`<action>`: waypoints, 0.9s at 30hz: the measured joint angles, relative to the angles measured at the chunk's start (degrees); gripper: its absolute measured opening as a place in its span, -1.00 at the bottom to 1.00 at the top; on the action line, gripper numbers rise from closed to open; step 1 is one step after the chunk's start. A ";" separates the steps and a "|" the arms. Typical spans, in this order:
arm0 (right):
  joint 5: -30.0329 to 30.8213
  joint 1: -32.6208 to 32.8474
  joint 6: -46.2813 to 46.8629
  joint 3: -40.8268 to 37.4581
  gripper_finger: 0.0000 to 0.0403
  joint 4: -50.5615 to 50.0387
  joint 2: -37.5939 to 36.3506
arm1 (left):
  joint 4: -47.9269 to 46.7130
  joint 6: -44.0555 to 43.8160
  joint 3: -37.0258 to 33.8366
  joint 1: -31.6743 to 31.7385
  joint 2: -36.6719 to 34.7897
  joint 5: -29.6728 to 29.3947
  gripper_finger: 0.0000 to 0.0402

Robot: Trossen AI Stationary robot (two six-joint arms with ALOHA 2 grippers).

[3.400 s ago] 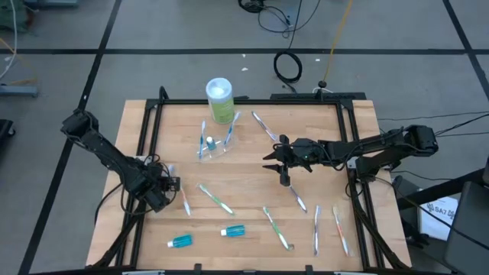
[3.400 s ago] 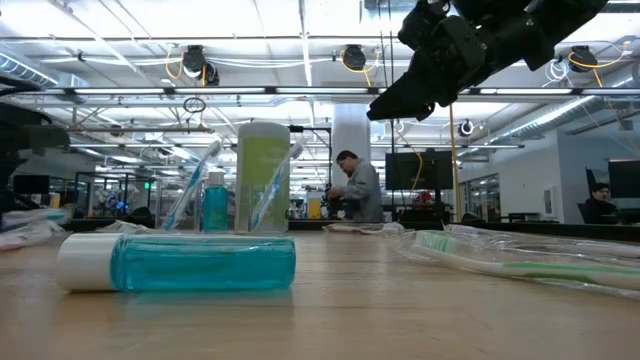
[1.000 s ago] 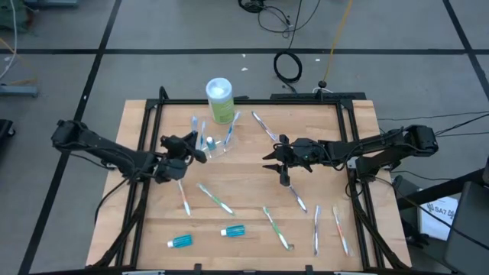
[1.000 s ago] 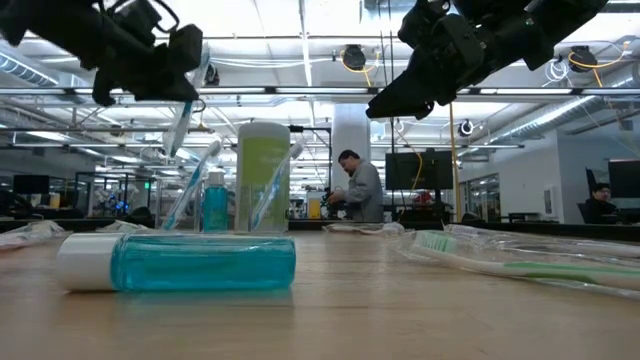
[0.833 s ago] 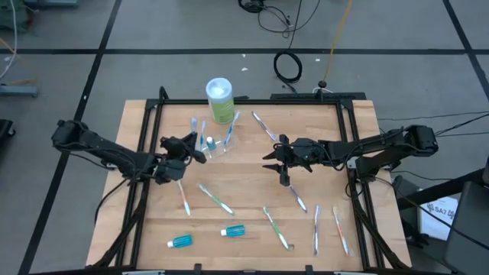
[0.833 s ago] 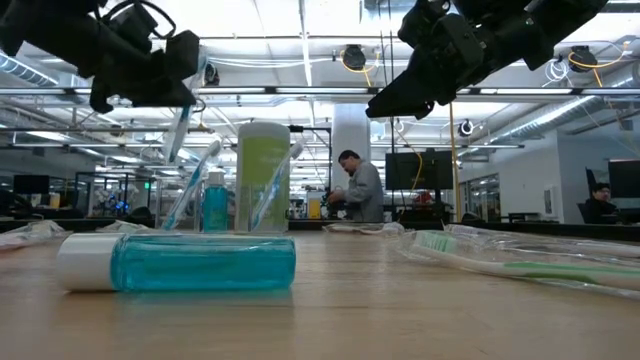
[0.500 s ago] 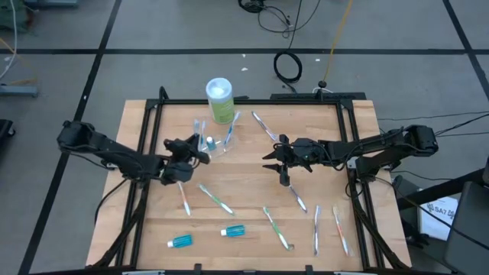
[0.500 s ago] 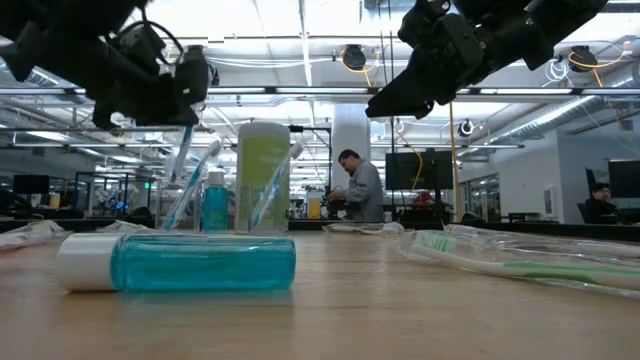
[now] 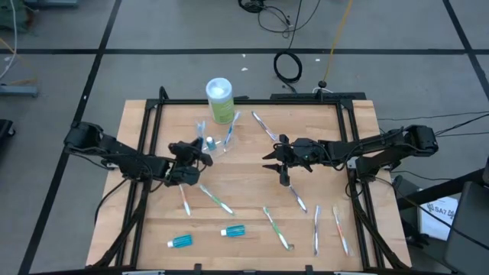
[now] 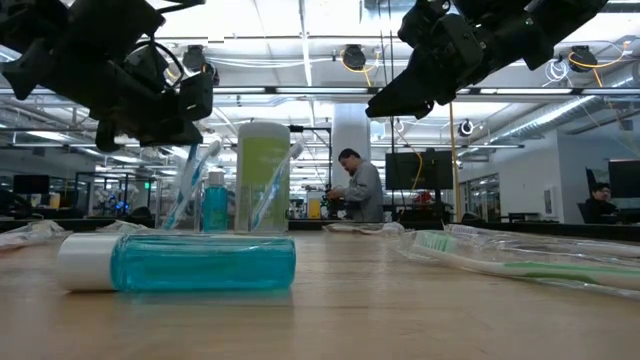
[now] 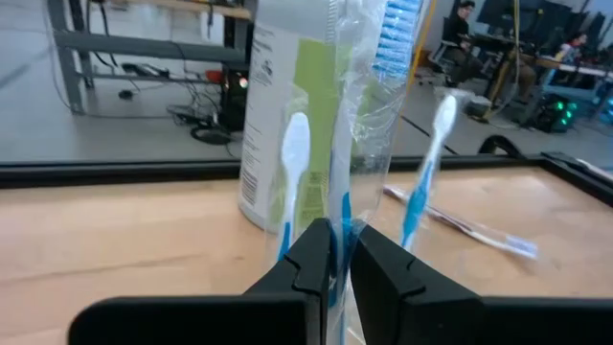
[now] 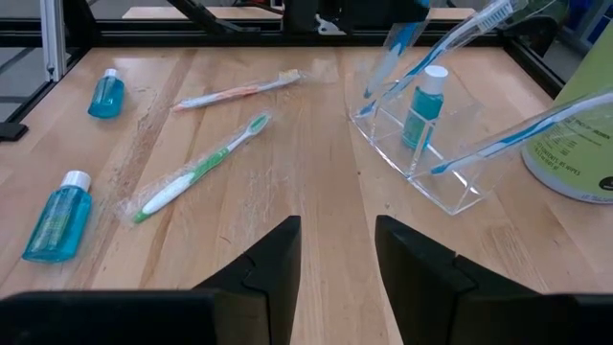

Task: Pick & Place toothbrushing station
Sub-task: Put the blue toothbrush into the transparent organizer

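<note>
A clear plastic cup [image 9: 218, 147] stands at the table's far middle, in front of a green-labelled bottle [image 9: 219, 99]. The cup [image 12: 421, 144] holds slanting toothbrushes [image 12: 498, 134] and a small blue bottle. My left gripper [image 9: 205, 156] hovers just left of the cup, shut on a wrapped blue toothbrush [image 11: 393, 38]. Several more toothbrushes [image 9: 216, 198] and two small blue bottles [image 9: 233, 230] lie flat on the near half. My right gripper [image 9: 269, 162] hangs open above the table's middle, holding nothing. My left gripper pinches the wrapped toothbrush's handle [image 11: 337, 216] between its two fingers. The fingers come nearly level from the table's left and lie across the brush. The brush stands almost upright, bristle end [image 11: 397, 24] up; its lower end is hidden behind the fingers.
Black frame rails [image 9: 145, 153] run along the table's left, far and right edges. Bare wood lies between the cup and the loose toothbrushes [image 9: 276, 228] toward the near right. Beyond the far edge is an open room with people [image 10: 360, 190].
My left gripper, still shut on the toothbrush, has risen, then come down a little and toward the table's right, closer to the cup. The brush stayed nearly upright as it sank. My right gripper has kept still.
</note>
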 joint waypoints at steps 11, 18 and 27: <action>0.00 -0.01 0.15 0.00 -0.37 0.00 0.00 | -0.60 0.51 0.00 0.10 0.00 0.83 -0.85; 0.00 -0.02 0.20 0.00 -0.37 0.00 0.00 | -1.84 0.55 0.02 1.32 -0.02 3.75 -0.85; 0.00 -0.02 0.20 0.00 -0.37 0.00 0.00 | -2.58 2.01 0.02 5.39 -0.02 11.64 -0.84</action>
